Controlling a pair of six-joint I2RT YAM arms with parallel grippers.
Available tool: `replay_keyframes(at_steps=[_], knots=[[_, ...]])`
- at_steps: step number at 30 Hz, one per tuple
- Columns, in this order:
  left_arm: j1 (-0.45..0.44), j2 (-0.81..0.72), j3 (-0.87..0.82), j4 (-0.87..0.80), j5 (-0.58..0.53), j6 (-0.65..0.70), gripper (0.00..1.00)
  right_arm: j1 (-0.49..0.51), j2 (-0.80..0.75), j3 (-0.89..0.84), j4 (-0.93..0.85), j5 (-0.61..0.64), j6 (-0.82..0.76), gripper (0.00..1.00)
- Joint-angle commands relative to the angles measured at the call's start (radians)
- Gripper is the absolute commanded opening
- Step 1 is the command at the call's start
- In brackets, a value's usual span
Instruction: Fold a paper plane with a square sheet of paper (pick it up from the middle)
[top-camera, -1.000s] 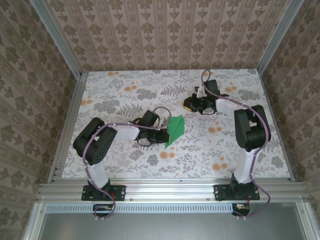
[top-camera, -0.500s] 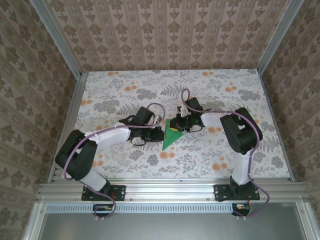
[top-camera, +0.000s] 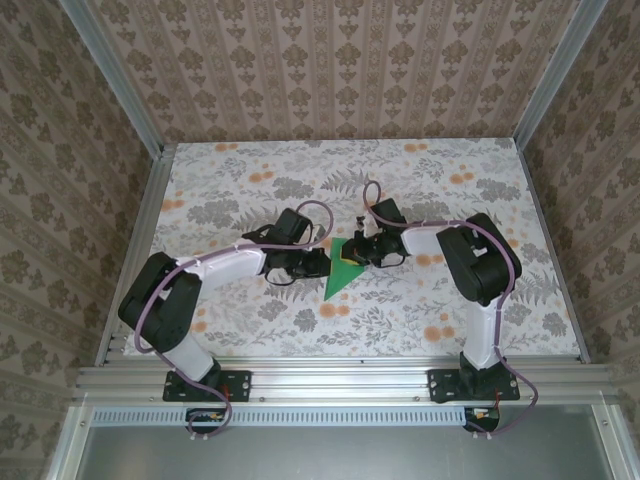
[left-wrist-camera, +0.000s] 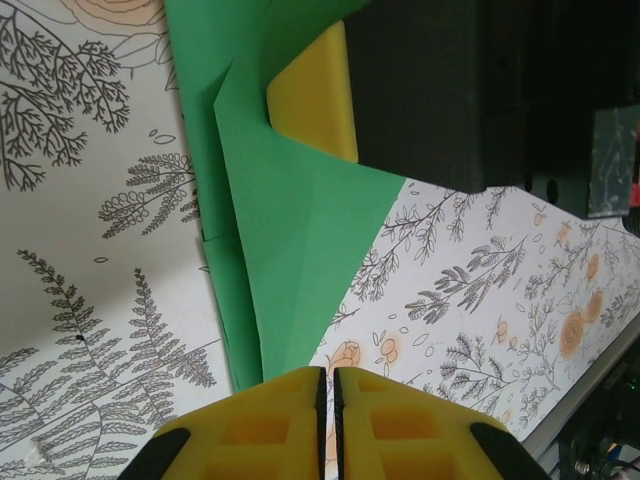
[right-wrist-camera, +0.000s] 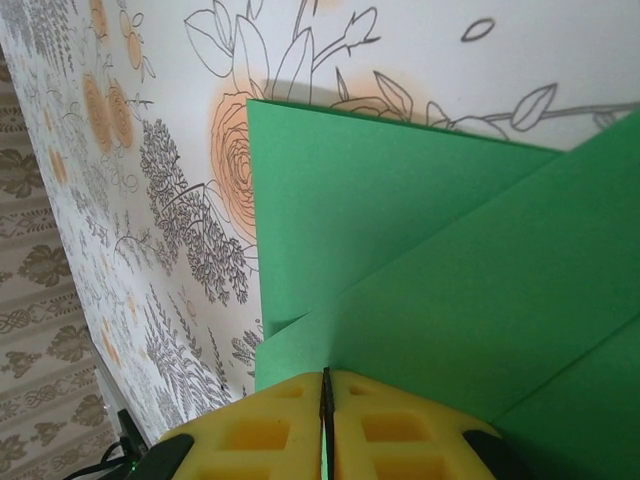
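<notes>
The bright-green paper (top-camera: 338, 278) lies on the table as a creased pointed shape, its tip toward the near edge. My left gripper (top-camera: 322, 263) is shut, with its tips at the paper's left edge (left-wrist-camera: 290, 220). Between those tips (left-wrist-camera: 327, 372) I see only a thin dark slit. My right gripper (top-camera: 350, 256) is shut too and rests on the paper's wide far end. One of its yellow fingers (left-wrist-camera: 315, 95) lies flat on the green sheet. In the right wrist view the folded layers (right-wrist-camera: 450, 260) run right up to the closed tips (right-wrist-camera: 324, 372).
The floral tablecloth (top-camera: 250, 190) covers the whole table. Aluminium rails (top-camera: 130, 260) and patterned walls close it in at the left, right and back. Both arms stretch inward and meet at the middle.
My right gripper came from the far back down onto the paper. The paper slid a little to the left and toward the near edge. My left gripper rose a little at its left edge.
</notes>
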Motion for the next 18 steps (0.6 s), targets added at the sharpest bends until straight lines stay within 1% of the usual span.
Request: replay_keyframes(at_steps=[1, 5, 6, 8, 10, 12, 14, 15, 16, 18], knots=[[-0.003, -0.02, 0.012, -0.002, -0.025, -0.029, 0.13, 0.035, -0.03, -0.112, -0.094, 0.087, 0.012, 0.11], [-0.004, -0.077, -0.006, -0.028, -0.083, -0.03, 0.12, 0.073, -0.107, -0.189, -0.058, 0.093, 0.068, 0.12], [-0.001, -0.092, -0.007, -0.038, -0.1, -0.029, 0.12, 0.075, -0.128, -0.197, -0.044, 0.084, 0.085, 0.12], [0.004, -0.111, -0.008, -0.039, -0.107, -0.035, 0.12, 0.074, -0.176, -0.176, -0.071, 0.091, 0.098, 0.12], [0.009, -0.124, -0.001, -0.033, -0.115, -0.044, 0.11, 0.074, -0.228, -0.113, -0.161, 0.115, 0.08, 0.13], [0.015, -0.133, 0.012, -0.032, -0.12, -0.057, 0.11, 0.075, -0.292, -0.047, -0.268, 0.165, 0.061, 0.14], [0.027, -0.137, 0.041, -0.066, -0.14, -0.094, 0.11, 0.072, -0.35, 0.018, -0.389, 0.21, 0.067, 0.16], [0.032, -0.142, 0.057, -0.073, -0.136, -0.12, 0.11, 0.076, -0.386, 0.052, -0.448, 0.23, 0.066, 0.19], [0.034, -0.152, 0.076, -0.089, -0.142, -0.131, 0.12, 0.081, -0.421, 0.084, -0.508, 0.271, 0.062, 0.22], [0.031, -0.166, 0.124, -0.154, -0.17, -0.128, 0.12, 0.084, -0.49, 0.124, -0.622, 0.341, 0.051, 0.23]])
